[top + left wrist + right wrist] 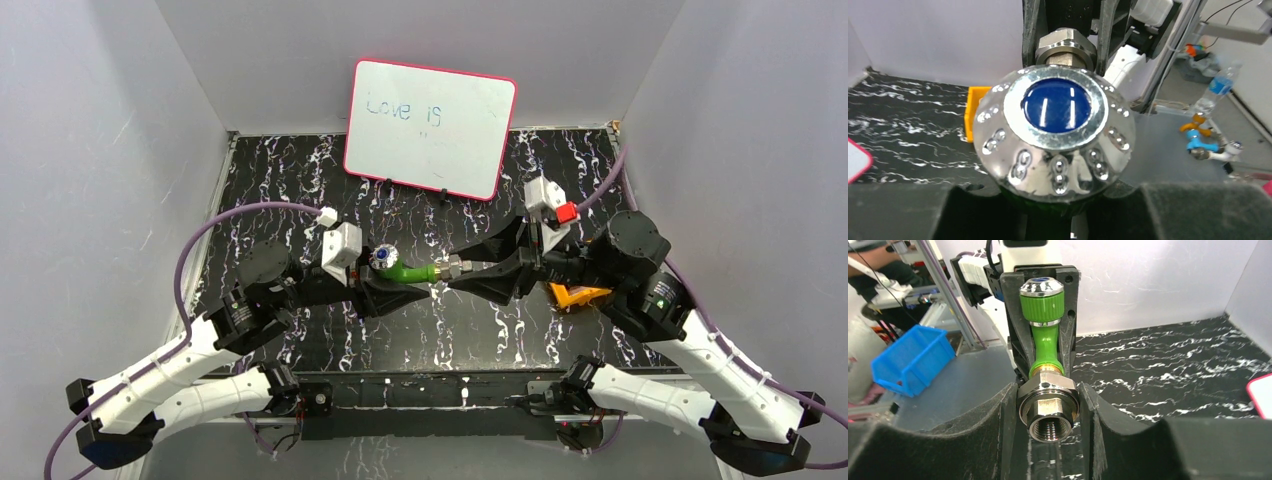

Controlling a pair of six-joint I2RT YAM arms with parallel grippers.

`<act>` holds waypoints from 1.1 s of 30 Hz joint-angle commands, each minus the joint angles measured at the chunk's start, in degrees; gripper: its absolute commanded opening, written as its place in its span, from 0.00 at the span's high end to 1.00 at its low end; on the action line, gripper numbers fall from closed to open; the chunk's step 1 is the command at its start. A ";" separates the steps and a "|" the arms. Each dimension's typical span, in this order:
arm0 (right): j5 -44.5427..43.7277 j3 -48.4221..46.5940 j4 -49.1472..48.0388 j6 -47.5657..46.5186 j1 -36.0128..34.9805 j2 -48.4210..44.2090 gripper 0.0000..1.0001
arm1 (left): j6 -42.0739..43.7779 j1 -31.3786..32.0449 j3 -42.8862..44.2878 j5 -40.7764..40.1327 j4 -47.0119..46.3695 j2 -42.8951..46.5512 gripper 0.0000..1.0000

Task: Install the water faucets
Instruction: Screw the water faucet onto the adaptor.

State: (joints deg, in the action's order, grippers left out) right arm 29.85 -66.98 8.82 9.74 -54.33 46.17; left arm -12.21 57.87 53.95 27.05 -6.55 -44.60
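Step, likely: tightening end fitting (pixel 1048 410) on faucet (pixel 405 272) — held between both jaws | left jaws clamp green body | right jaws clamp fitting | next: turn straight, axis aligned

Lab workshop: blue parts bin (pixel 913 362), aluminium framing (pixel 946 292), walled booth (pixel 110 150).

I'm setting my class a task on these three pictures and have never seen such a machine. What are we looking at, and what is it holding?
Two robot arms sit at a black marbled table. The wide picture looks down from above; the other two come from cameras on each wrist. The left arm's fingers hold a green tap with a blue-and-silver knob. The right arm's fingers clasp its metal threaded fitting. On the table are a whiteboard and an orange tray.
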 commanded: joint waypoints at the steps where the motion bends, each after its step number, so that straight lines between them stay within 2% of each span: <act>1: -1.65 -2.82 1.95 10.28 -0.17 2.90 1.00 | 11.60 0.15 1.33 -0.96 -8.16 1.30 1.00; 11: -7.14 -5.33 6.84 24.95 -0.18 5.12 1.00 | 29.87 0.15 -2.99 -3.98 -14.95 3.23 1.00; 16: -12.14 -8.23 11.27 30.79 -0.19 6.52 1.00 | 34.71 0.15 -4.62 -5.13 -18.88 3.52 1.00; 22: -13.24 -8.39 13.31 36.81 -0.17 7.32 0.99 | 37.01 0.14 -5.15 -5.10 -20.37 2.88 1.00; 27: -13.60 -8.47 10.94 37.72 -0.19 6.99 0.70 | 37.00 0.17 -5.08 -4.78 -19.42 2.87 1.00; 32: -14.85 -8.97 8.23 35.59 -0.18 6.76 0.37 | 36.49 0.15 -5.81 -4.85 -18.90 3.42 1.00; 33: -15.01 -8.88 7.43 35.27 -0.12 6.60 0.28 | 36.28 0.17 -5.94 -4.93 -18.77 3.55 1.00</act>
State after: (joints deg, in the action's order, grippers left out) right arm 16.14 -74.48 19.55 45.41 -54.08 51.94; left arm 23.46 57.80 47.53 21.10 -17.28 -42.17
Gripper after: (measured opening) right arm 0.609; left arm 0.265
